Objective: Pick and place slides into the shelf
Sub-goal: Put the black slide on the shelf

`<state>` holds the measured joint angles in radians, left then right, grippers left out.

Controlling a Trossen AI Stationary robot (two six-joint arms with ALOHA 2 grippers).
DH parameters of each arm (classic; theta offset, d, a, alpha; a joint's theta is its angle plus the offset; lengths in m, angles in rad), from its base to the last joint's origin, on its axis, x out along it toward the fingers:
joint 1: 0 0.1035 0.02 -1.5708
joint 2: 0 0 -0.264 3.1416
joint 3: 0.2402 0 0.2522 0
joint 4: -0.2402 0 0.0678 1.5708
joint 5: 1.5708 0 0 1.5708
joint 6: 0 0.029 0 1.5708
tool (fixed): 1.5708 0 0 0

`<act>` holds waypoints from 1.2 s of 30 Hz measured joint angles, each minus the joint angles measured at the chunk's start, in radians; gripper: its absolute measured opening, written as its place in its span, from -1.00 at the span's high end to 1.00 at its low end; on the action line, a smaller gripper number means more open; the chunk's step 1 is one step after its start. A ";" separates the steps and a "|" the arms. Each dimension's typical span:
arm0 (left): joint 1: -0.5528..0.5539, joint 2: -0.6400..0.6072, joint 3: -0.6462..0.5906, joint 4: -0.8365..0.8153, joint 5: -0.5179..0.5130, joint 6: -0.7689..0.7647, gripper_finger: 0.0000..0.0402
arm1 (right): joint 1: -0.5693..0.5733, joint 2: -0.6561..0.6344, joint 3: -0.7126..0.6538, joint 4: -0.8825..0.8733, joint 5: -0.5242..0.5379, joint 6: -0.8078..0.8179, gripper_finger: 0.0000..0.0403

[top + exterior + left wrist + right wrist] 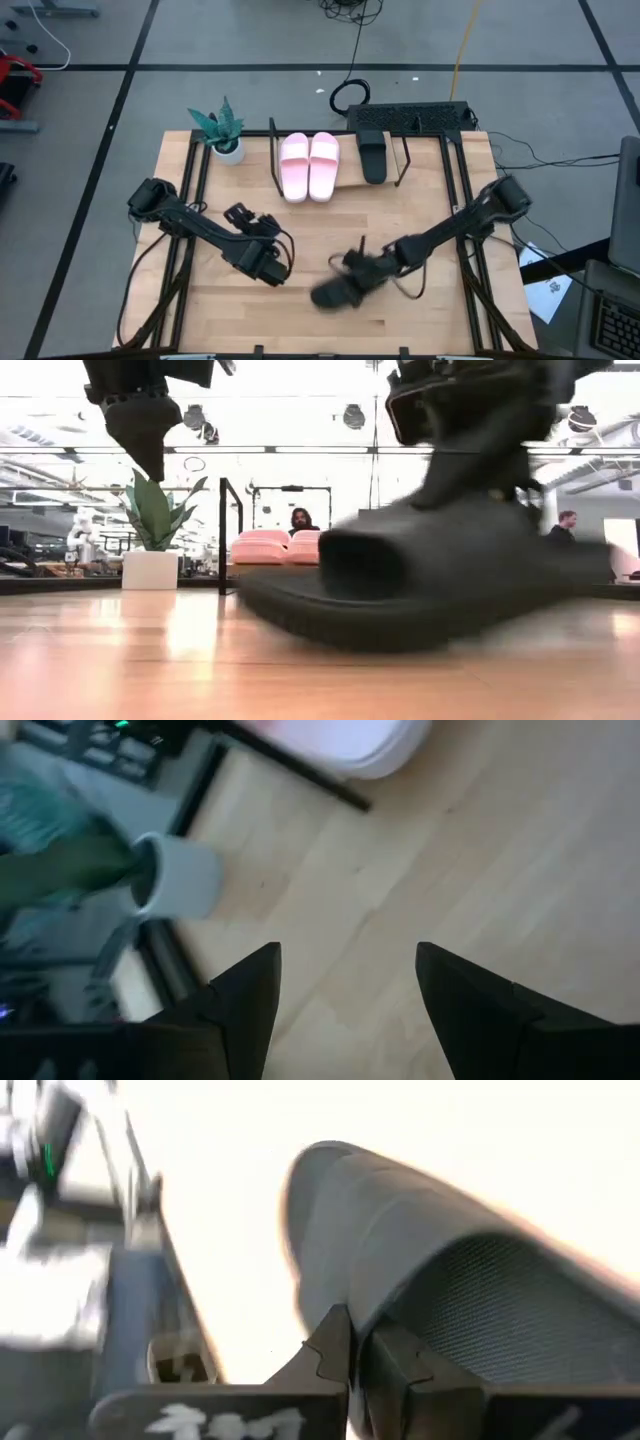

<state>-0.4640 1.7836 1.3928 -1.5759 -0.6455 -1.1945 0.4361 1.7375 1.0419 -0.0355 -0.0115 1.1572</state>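
The shelf (350, 186) stands at the table's far middle. On its board rest the pale pink pair (310, 165) (275, 546) and one black slide (373, 158). The other black slide (335, 292) (420, 585) is near the table's front middle, in my right gripper (366, 268) (357, 1352), which is shut on it. My left gripper (272, 268) (345, 958) hangs open over bare wood to the slide's left and touches nothing. In the low view it is the dark shape (140, 425) at upper left. My right gripper pinches the black slide's strap at its edge, by the opening over the textured footbed, between its two fingers. The fingers slant down from the table's right. The slide reaches away from the fingers toward the near left, tilted, low over the table; whether its sole touches the wood I cannot tell.
A potted plant (226, 140) (150, 565) (180, 875) stands at the far left, beside the shelf's left wire frame (272, 150). A dark bar with cables (410, 115) lies beyond the far edge. People (300, 518) show in the room behind. Bare wood lies between the arms and the shelf.
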 joint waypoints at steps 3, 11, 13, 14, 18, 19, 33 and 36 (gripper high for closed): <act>-0.014 -0.053 -0.024 0.039 0.000 0.040 -0.18 | -0.043 -0.129 -0.053 0.000 0.187 -0.032 0.99; 0.023 -0.324 -0.212 0.030 -0.056 -0.005 -0.18 | -0.166 -0.364 -0.094 0.151 0.569 -0.127 1.00; 0.043 -0.399 -0.261 0.043 -0.058 0.004 -0.18 | -0.207 -0.372 -0.093 0.278 0.597 -0.168 1.00; 0.050 -0.441 -0.283 0.044 -0.064 0.024 -0.18 | -0.227 -0.366 -0.093 0.348 0.611 -0.193 1.00; 0.067 -0.586 -0.348 0.067 -0.064 0.108 -0.18 | -0.321 -0.292 -0.093 0.675 0.614 -0.283 1.00; 0.070 -0.614 -0.360 0.077 -0.065 0.126 -0.18 | -0.343 -0.267 -0.093 0.743 0.609 -0.284 1.00; 0.068 -0.739 -0.382 0.143 -0.089 0.274 -0.18 | -0.545 -0.020 -0.094 1.080 0.673 -0.042 1.00; 0.068 -0.739 -0.382 0.149 -0.089 0.277 -0.18 | -0.589 -0.014 -0.093 1.084 0.664 -0.025 1.00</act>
<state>-0.3958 1.0451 1.0106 -1.4265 -0.7341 -0.9171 -0.1526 1.7233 0.9485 1.0484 0.6525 1.1318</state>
